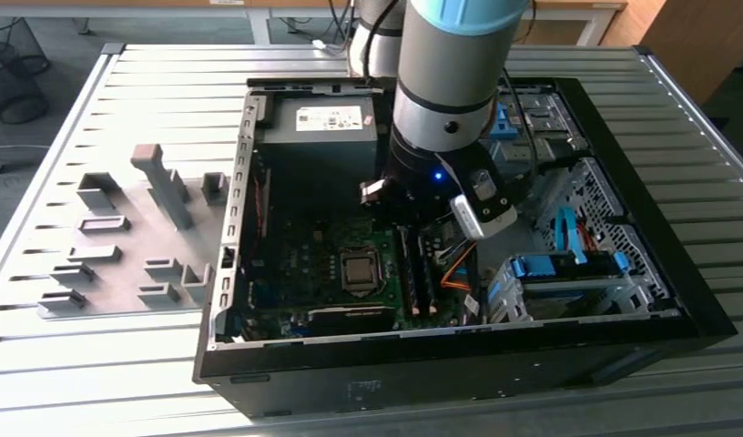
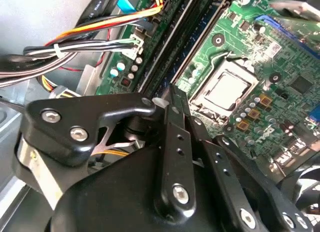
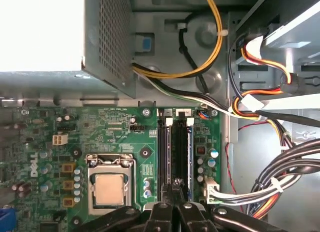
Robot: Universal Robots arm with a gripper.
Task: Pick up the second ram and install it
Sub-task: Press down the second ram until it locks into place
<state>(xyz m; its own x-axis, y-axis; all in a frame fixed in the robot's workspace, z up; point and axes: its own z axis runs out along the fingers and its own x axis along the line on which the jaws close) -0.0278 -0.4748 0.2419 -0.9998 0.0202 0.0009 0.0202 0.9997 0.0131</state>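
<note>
Bench (image 1: 128, 355): grey metal top of long parallel ribbed slats. Directly on it:
- Open computer case (image 1: 469, 373), black, lying on its side with the interior facing up.
- Grey fixture plate (image 1: 117, 196), flat, just beside the case on the exterior view's left, bearing several upright grey blocks (image 1: 165, 187) and low slotted holders (image 1: 105, 223); a shorter block stands nearest the case.

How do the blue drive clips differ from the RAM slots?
The drive clips are bright blue and chunky; the RAM slots are dark, long and narrow. The clips sit on the drive cage at the exterior view's right; the slots lie on the green motherboard. Both are inside the case.
</note>
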